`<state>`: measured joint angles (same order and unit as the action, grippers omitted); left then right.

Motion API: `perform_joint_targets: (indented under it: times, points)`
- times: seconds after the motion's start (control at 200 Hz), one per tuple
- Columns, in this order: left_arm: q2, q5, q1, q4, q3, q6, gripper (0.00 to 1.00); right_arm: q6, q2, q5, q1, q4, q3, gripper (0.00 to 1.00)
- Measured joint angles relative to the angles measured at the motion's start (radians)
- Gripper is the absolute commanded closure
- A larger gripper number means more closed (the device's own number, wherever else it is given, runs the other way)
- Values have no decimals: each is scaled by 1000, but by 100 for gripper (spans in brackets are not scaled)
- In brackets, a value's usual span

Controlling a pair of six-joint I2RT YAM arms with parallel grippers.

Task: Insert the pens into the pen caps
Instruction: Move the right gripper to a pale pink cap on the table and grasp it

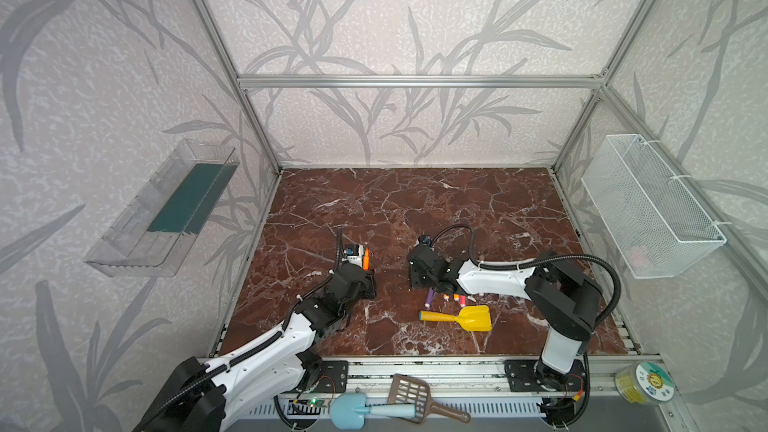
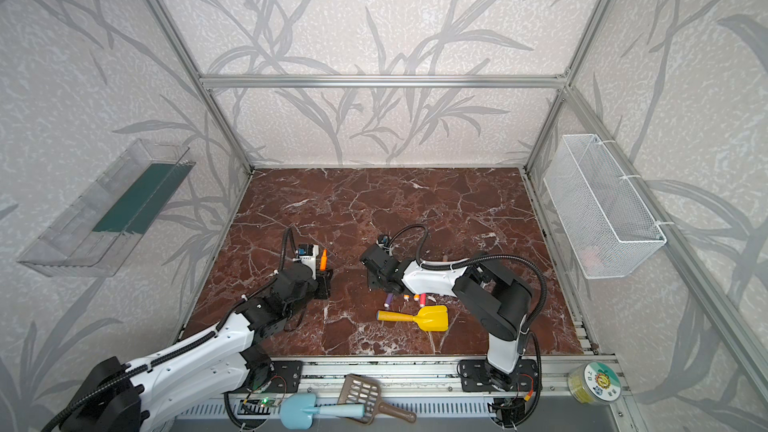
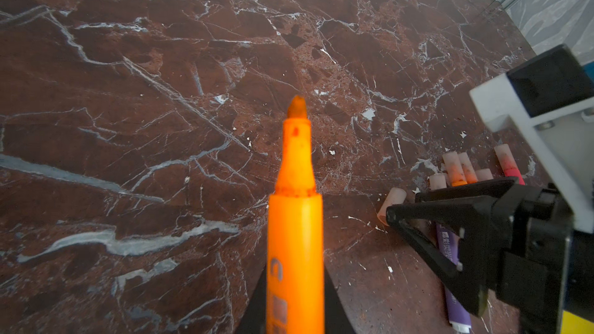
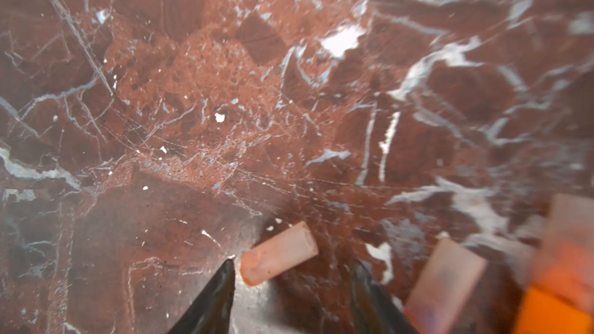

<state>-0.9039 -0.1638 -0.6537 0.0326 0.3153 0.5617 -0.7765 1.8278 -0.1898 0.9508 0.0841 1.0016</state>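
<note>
My left gripper (image 3: 295, 303) is shut on an orange pen (image 3: 295, 220); its bare tip points away from the wrist. In both top views the orange pen (image 1: 365, 258) (image 2: 323, 260) stands up from the left gripper (image 1: 368, 275). My right gripper (image 4: 292, 265) is open and low over the table, its fingertips on either side of a loose pinkish pen cap (image 4: 279, 253) lying flat. The left wrist view shows this pen cap (image 3: 390, 204) beside the right gripper's black fingers (image 3: 418, 216). To the right of it lie a purple pen (image 3: 450, 252) and capped orange and pink pens (image 3: 454, 168).
A yellow toy shovel (image 1: 457, 317) lies just in front of the purple pen (image 1: 429, 297) and its neighbours. Another cap (image 4: 446, 284) and a capped orange pen (image 4: 553, 313) lie close beside the right fingers. A clear bin (image 1: 166, 209) and a wire basket (image 1: 648, 205) hang on the side walls.
</note>
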Motion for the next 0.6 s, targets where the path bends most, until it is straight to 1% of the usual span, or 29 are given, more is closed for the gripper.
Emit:
perform_joint_targets:
  times: [0.375,0.6]
  points:
    - [9,1,2,-3,0,0,100,6,98,58,-1,21,137,45]
    - [14,1,2,-3,0,0,100,18,113,19,3,65,163,53]
